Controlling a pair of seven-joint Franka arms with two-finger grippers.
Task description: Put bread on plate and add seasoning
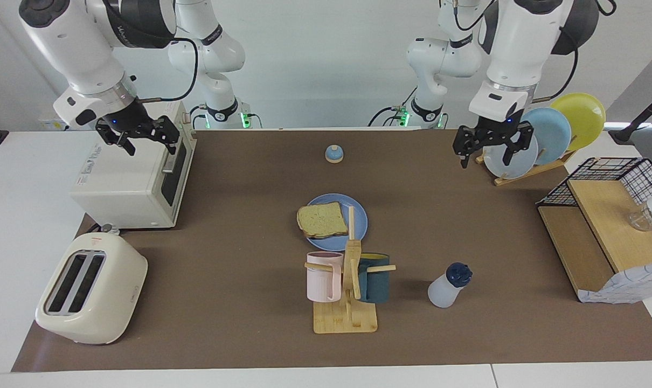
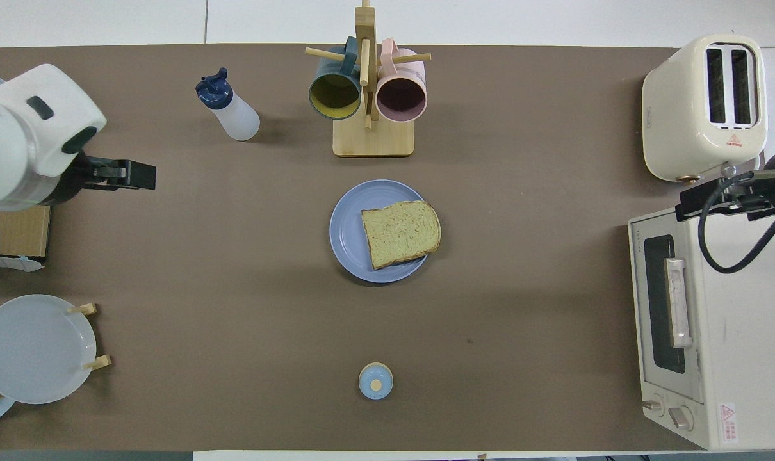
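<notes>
The bread lies on the medium-blue plate in the middle of the mat, its crust overhanging the rim toward the right arm's end; both also show in the overhead view, bread on plate. The seasoning bottle with its navy cap stands alone on the mat, farther from the robots than the plate and toward the left arm's end. My left gripper is open and empty, raised beside the plate rack. My right gripper is open and empty, raised over the toaster oven.
A wooden mug rack with a pink and a teal mug stands just farther than the plate. A bell sits nearer the robots. A toaster oven and toaster are at the right arm's end; a plate rack and wire basket at the left arm's.
</notes>
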